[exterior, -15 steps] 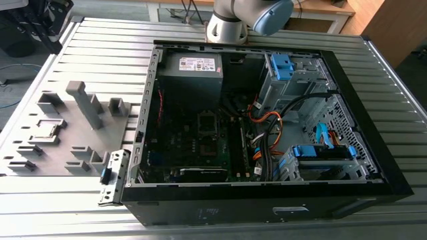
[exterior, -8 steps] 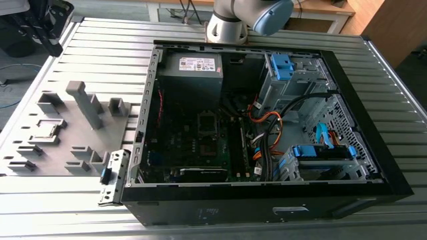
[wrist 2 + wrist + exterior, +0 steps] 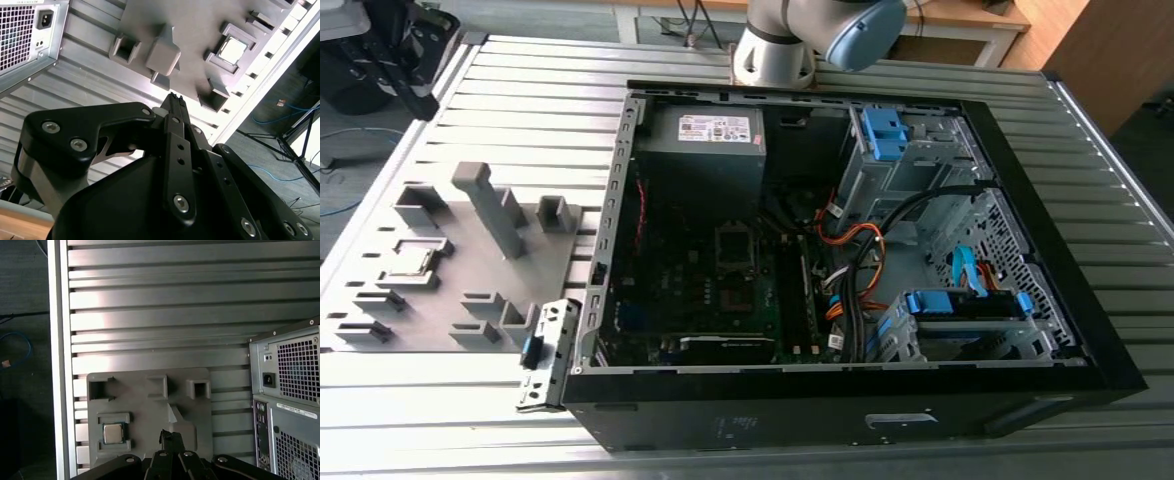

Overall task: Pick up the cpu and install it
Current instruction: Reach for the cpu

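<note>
The cpu point(image 3: 113, 433), a small shiny silver square, lies flat in a framed pocket of the grey fixture plate point(image 3: 150, 407). In the second wrist view the cpu point(image 3: 234, 50) sits in the same pocket, some way beyond the gripper point(image 3: 174, 97). The black fingers meet at a narrow tip with nothing between them. In the first wrist view the gripper point(image 3: 169, 435) hovers above the plate beside the cpu, apart from it. The exterior view shows the cpu point(image 3: 416, 262) on the fixture plate point(image 3: 480, 290) at the exterior view's left, with the arm point(image 3: 807, 40) at the far side of the table.
An open black computer case point(image 3: 1067, 300) lies on the slatted aluminium table point(image 3: 720, 60), its motherboard socket point(image 3: 735, 245) and power supply point(image 3: 707, 140) exposed. Tall grey fixture blocks point(image 3: 491, 205) rise from the plate. The table edge point(image 3: 57, 365) borders dark floor with a blue cable point(image 3: 17, 347).
</note>
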Controlling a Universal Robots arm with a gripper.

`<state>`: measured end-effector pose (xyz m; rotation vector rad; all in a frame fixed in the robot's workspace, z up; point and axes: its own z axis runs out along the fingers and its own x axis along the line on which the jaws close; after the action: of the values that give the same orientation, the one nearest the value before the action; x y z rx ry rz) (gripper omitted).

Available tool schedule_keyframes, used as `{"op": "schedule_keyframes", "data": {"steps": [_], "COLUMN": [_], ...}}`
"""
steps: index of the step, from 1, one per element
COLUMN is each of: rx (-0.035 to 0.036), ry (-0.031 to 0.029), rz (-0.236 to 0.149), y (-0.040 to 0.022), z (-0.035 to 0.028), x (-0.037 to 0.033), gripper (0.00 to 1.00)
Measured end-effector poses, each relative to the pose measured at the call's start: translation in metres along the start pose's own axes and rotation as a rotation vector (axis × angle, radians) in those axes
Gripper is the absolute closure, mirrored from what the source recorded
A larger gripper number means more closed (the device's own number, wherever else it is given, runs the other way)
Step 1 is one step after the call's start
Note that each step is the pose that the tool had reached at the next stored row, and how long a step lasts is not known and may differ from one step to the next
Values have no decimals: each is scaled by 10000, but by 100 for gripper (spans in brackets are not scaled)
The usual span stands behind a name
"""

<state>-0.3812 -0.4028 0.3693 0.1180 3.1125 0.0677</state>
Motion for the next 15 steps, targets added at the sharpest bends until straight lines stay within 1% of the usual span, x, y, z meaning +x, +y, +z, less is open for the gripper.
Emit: {"op": "schedule_keyframes", "data": {"steps": [5,15], "rx": [1,0], "ry": [1,0], "rz": [0,0], "y": [-55,-215], "z": [36,107], "x": [22,40], "gripper": [89,89]}}
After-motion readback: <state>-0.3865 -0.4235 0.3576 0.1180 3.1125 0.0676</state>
